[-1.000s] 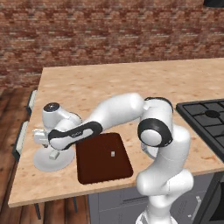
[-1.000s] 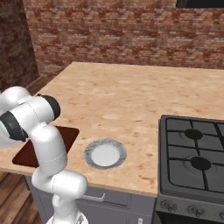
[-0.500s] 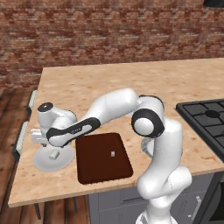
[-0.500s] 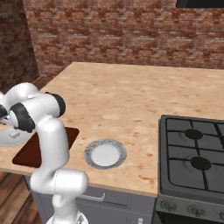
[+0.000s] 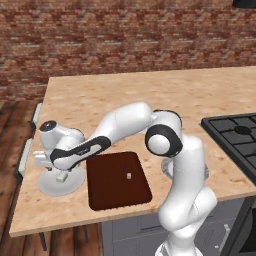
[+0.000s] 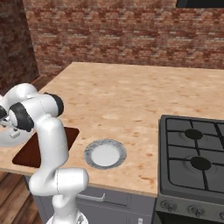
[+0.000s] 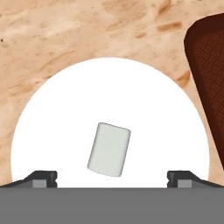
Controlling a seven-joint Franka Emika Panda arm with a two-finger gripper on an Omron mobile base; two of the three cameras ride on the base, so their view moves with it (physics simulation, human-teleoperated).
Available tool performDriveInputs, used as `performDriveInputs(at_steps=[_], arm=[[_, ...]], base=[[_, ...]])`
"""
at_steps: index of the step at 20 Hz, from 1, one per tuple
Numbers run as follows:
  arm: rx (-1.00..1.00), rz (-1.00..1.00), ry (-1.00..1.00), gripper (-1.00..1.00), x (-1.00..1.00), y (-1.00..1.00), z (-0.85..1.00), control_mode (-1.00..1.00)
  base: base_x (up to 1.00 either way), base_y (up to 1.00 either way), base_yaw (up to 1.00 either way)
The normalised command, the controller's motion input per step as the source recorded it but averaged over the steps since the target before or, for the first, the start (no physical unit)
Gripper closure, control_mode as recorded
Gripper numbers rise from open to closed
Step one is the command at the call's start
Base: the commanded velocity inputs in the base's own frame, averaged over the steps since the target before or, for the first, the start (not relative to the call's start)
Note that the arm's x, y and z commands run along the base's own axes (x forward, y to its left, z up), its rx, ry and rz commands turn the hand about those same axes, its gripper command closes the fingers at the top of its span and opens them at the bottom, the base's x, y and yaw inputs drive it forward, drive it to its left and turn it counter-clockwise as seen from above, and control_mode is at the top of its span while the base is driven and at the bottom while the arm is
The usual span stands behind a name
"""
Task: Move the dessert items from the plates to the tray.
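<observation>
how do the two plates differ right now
The smooth plate has a plain rim and carries the off-white block, left of the tray. The fluted plate has a ridged rim, is bare, and lies on the tray's other side, toward the stove. Both are round, pale and flat on the counter.

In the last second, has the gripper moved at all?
Yes. In the left base view the gripper has come down over the smooth plate, toward the off-white block, beside the tray.

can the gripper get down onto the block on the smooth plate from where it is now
Probably yes. The gripper hangs over the smooth plate with its jaws wide apart, and the off-white block lies bare between them, with nothing on top of it. The tray sits off to the side.
</observation>
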Motion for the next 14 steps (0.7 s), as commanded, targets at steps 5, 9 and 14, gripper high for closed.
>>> performDriveInputs(at_steps=[5, 9, 14], arm=[[-0.01, 0.00, 0.00, -1.00, 0.00, -0.13, -0.27, -1.00], [0.00, 0.00, 0.00, -1.00, 0.00, -0.10, -0.22, -1.00], [-0.02, 0.00, 0.00, -1.00, 0.01, -0.01, -0.30, -1.00]], base=[[0.00, 0.00, 0.00], [0.00, 0.00, 0.00], [0.00, 0.00, 0.00]])
